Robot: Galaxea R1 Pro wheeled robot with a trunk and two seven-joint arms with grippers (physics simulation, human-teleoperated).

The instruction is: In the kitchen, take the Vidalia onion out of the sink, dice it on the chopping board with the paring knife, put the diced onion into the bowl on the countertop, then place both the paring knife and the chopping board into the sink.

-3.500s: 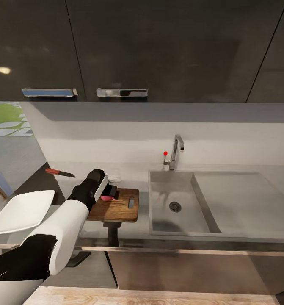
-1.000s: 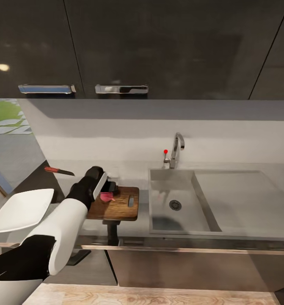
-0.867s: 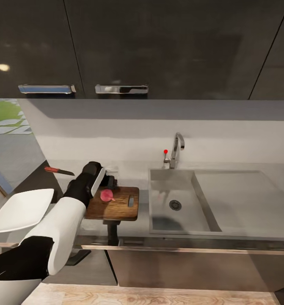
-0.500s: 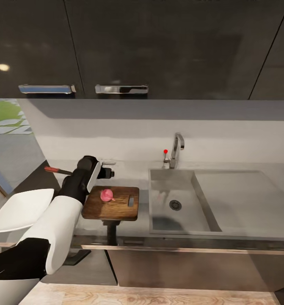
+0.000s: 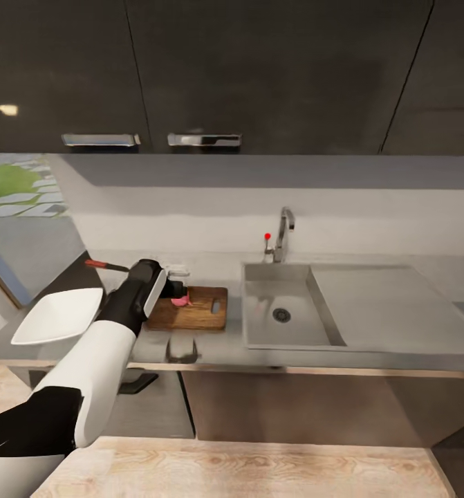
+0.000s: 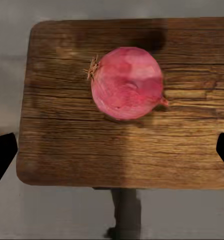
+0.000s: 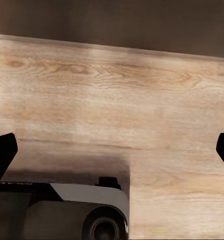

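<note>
Grey and long, the countertop (image 5: 370,346) runs under dark wall cabinets (image 5: 273,69), topping dark cabinet fronts above a pale wood floor (image 5: 245,470). On it, left of the basin, lies the chopping board (image 5: 200,315), and the Vidalia onion (image 5: 182,300) sits on the board's left part, out of the sink (image 5: 280,339). From the left wrist view the onion (image 6: 127,82) rests free on the wood grain (image 6: 67,145), its root tuft pointing sideways, nothing gripping it. The left gripper (image 5: 177,283) hangs just above the onion, its dark fingertips (image 6: 2,155) spread wide, one at each side of the board. Left of the board, the white bowl (image 5: 57,317) stands near the counter's front edge. Beyond it, toward the wall, the paring knife (image 5: 106,265) lies with its red handle to the left. At the sink's far rim rises the chrome tap (image 5: 282,234) with its red knob (image 5: 267,236). The right gripper (image 7: 112,155) points at the wood floor, fingertips far apart.
</note>
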